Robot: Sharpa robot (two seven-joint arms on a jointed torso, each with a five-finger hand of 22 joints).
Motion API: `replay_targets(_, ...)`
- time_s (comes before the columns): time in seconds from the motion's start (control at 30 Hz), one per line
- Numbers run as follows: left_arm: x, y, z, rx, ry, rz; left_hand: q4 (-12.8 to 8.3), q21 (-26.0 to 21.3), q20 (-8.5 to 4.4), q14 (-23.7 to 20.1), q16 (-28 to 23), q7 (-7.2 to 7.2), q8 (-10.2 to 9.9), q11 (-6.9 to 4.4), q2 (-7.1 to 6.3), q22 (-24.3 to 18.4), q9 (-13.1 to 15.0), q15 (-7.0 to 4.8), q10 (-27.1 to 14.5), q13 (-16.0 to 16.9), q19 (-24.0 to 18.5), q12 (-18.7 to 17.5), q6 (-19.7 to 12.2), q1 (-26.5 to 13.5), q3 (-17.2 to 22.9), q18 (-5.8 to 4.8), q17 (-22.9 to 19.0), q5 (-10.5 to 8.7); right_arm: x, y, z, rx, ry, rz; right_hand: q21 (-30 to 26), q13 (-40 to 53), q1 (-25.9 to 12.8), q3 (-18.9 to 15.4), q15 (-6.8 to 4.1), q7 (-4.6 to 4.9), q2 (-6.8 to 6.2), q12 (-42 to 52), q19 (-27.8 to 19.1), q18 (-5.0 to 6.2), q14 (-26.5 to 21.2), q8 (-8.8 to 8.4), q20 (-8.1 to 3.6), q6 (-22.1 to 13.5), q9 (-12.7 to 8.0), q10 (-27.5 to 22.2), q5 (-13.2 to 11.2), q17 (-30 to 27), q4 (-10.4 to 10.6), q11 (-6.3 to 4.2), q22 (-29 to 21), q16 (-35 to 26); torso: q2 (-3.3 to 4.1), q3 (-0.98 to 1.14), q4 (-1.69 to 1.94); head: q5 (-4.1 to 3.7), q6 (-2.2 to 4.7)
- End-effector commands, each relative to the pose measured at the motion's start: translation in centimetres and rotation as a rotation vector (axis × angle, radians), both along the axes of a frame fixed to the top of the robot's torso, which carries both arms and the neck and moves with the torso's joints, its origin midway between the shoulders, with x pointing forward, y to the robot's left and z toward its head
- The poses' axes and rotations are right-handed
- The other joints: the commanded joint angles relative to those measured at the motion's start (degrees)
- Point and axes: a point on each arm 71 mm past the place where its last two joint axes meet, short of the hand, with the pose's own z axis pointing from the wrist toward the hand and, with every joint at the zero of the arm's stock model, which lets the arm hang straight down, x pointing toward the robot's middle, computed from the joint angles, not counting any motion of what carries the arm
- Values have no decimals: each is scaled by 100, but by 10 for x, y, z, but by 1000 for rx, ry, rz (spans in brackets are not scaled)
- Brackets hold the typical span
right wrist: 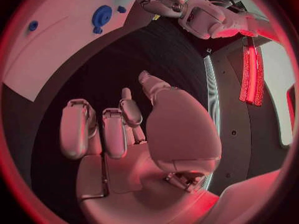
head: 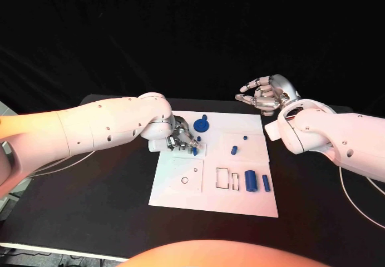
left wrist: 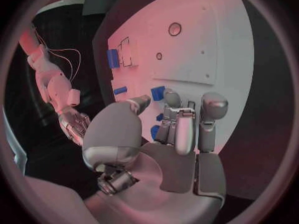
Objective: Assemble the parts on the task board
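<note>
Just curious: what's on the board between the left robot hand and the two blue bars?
Head view: one small blue peg and empty cut-outs, between robot hand and bars.

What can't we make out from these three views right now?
- Head view: the left hand covers the part under its fingers, so a grip cannot be confirmed.
- Left wrist view: the fingers hide most of a blue part; contact is unclear.
- Right wrist view: the task board is cut off by the circle's rim.
- Head view: the board's small holes are too small to read.
</note>
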Motion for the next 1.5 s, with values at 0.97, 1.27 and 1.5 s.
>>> replay_targets(0.97,-1,0,1,-53,-12,47,-1664,77,-14,199,-9,45,133,-13,-157,143,417,16,42,-67,-15,-179,-100,1053,2149,-17,534,76,-2,5,-4,-17,14,35,-42,-13,64,-32,31,-7,24,-32,14,114,280,-23,48,-42,-7,-35,14,292,16,-14,411,-43,11,-2,1,2,-7)
replay_targets(1.27,-1,7,14,-91,-78,67,-1827,281,-40,307,67,1,156,-61,-397,443,497,-28,440,293,126,52,145,867,2382,-55,737,959,-2,1,-5,-18,13,27,-46,-16,62,-35,32,-6,23,-35,13,114,282,-23,48,-42,-7,-37,13,297,19,-13,409,-40,2,-1,4,-6,-15)
replay_targets(1.5,2,10,28,-92,-167,59,-1852,353,-81,377,121,-49,122,-111,-528,550,509,-73,635,445,180,126,300,816,2422,-70,895,1386,-2,-2,-6,-18,13,20,-37,-18,54,-42,32,-5,23,-36,18,112,280,-23,48,-45,-9,-37,12,291,28,-12,414,-46,3,1,5,-4,-12)
